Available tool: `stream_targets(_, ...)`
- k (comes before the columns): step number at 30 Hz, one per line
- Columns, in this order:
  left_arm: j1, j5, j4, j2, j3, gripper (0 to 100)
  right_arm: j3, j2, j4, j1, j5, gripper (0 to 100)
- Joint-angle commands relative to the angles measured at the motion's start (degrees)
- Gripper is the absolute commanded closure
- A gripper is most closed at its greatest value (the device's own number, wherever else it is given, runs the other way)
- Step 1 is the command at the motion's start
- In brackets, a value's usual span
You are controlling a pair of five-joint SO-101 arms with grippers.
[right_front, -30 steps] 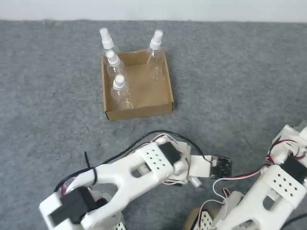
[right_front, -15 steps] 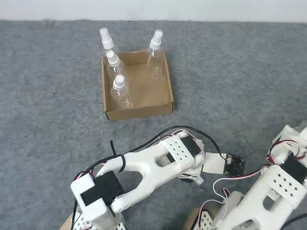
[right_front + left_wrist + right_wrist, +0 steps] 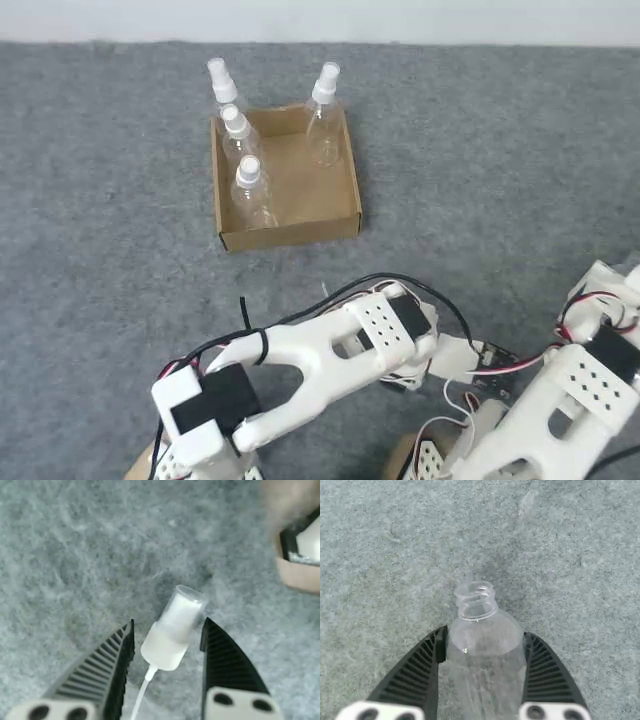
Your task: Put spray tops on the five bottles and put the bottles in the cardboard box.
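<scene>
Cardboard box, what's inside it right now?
Inside the cardboard box: near-left bottle, middle-left bottle, far-right bottle, all with spray tops. A fourth bottle at the far left corner has its base covered; inside or behind, unclear.

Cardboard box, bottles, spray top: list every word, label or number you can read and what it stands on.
None: no readable text. The cardboard box is plain; the capped bottles, the loose spray top and the uncapped bottle are bare of labels or print.
</scene>
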Motion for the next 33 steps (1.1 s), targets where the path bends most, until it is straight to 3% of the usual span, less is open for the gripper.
stream_targets(1, 0.2, -0.8, 2.1, -0.2, -0.5, 85, -5.0, -2.6, -1.1, 0.7, -0.2, 91.6)
stream_targets(13, 0.2, -0.7, 8.7, 4.7, -4.2, 87, -5.0, -2.6, -1.0, 0.7, -0.2, 91.6)
stream_targets(25, 0.4, -0.7, 13.6, 5.4, -5.7, 98, -5.0, -2.6, -0.9, 0.7, -0.2, 91.6)
stream_targets(33, -3.6, -0.2, 20.0, 5.4, -7.6, 98, -5.1, -2.6, -1.1, 0.4, -0.2, 91.6)
